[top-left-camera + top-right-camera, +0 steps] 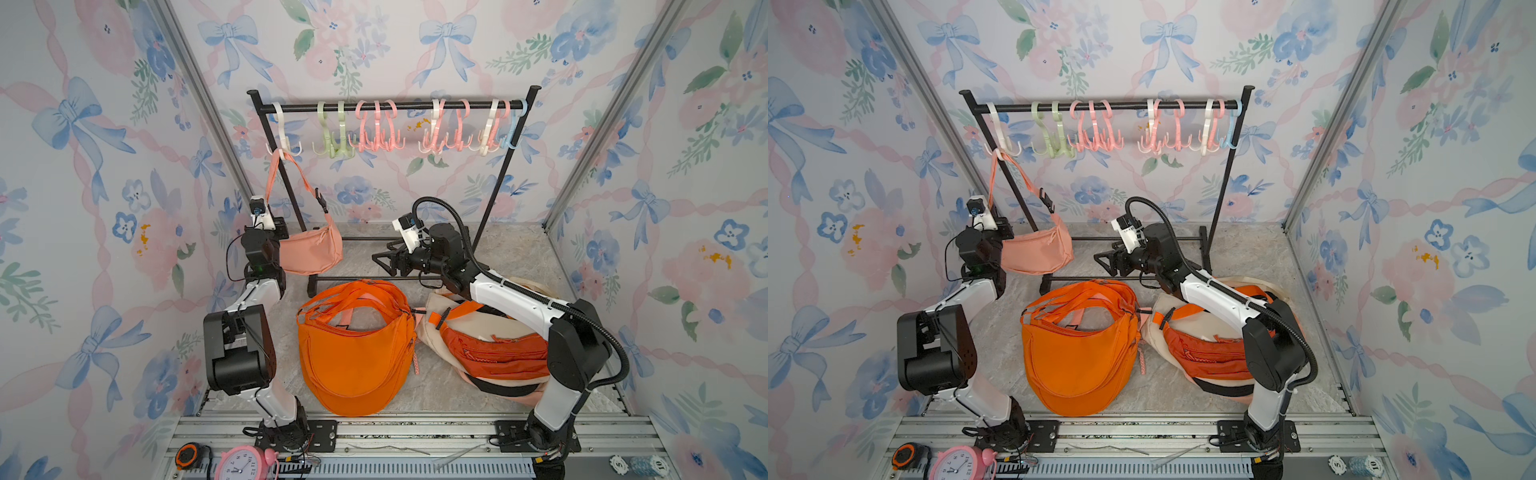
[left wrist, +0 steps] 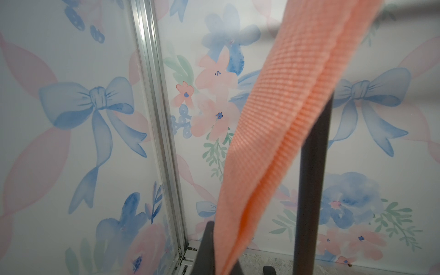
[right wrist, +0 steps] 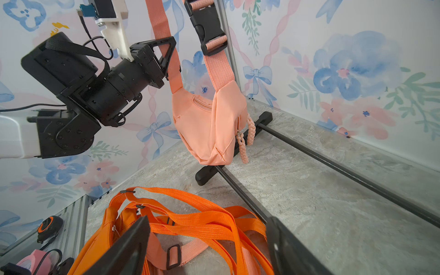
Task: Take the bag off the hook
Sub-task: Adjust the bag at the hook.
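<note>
While the peach bag (image 1: 309,251) hangs by its strap (image 1: 275,174) from the white hook (image 1: 283,143) at the far left end of the rack (image 1: 395,106), your task is not done. The strap's loop sits over the hook's prong, and the bag's body dangles low by the rack's left foot. Your left gripper (image 3: 172,62) is clenched on the strap's left side, low down near the bag, so the grasp looks made. What is left, as I judge it, is lifting the strap clear of the prong and bringing the bag away. Your right gripper (image 1: 384,259) stands released and empty, right of the bag, beyond the orange bags (image 1: 353,353) lying nearer you.
</note>
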### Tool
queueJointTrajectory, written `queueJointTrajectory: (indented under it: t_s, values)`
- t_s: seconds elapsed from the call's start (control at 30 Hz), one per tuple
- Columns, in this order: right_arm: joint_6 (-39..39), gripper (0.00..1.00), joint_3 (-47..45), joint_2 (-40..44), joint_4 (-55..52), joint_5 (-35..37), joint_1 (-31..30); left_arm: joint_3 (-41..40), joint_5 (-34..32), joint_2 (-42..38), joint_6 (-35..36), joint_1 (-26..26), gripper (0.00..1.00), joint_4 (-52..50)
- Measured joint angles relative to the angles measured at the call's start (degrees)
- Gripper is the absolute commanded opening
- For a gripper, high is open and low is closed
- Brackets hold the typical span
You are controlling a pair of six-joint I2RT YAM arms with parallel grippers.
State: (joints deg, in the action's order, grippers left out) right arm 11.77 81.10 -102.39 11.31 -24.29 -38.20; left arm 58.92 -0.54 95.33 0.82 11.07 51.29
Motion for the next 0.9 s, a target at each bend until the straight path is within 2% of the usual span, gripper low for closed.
queueJointTrajectory:
  t_s: [0.27,0.43,0.77,0.9]
  values:
    - [-0.5,0.78,0.02,0.02,-0.15,-0.26,0.09,-5.38,-0.02,-6.27,1.77,-8.04,0.0,-0.55]
    - [-0.5,0.79,0.07,0.11,-0.11,-1.07,1.03,-5.49,-0.02,-10.16,3.08,-13.29,0.0,-2.47]
    - [-1.07,0.79,1.31,1.84,-0.52,-1.97,3.96,0.17,0.24,-10.8,6.38,-24.61,0.0,-10.03]
    - [-2.67,0.79,5.22,1.77,-2.58,-2.99,4.79,2.49,0.68,-11.21,6.45,-26.36,0.0,-12.46]
